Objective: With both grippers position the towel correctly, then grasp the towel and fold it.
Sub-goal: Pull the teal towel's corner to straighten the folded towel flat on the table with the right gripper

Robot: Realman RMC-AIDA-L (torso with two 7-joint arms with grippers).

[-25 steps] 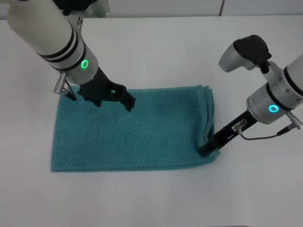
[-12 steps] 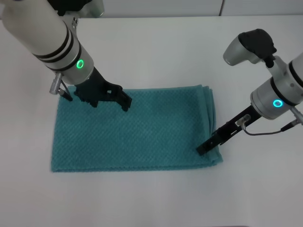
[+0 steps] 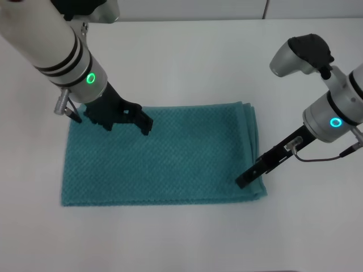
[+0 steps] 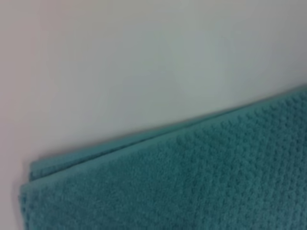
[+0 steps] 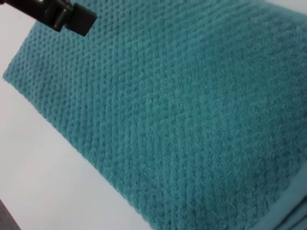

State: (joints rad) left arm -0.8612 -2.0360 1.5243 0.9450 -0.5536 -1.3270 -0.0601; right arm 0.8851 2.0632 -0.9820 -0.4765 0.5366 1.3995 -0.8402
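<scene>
Here the towel (image 3: 161, 156) lies flat, layered, mid-tabletop (image 3: 187, 62). At four o'clock the right gripper (image 3: 245, 179) rests on its near corner, having just let go of it. At ten o'clock the left gripper (image 3: 143, 123) hovers, grip unclear.

Plain white surface (image 3: 187, 62) fills the head view, matte and unmarked. One thing lies directly on it: a teal waffle-weave towel (image 3: 170, 158), flat, folded in layers, long side running left to right. Stacked layer edges show at its right end. In the left wrist view a lower layer peeks out slightly past the top one along one edge.
</scene>
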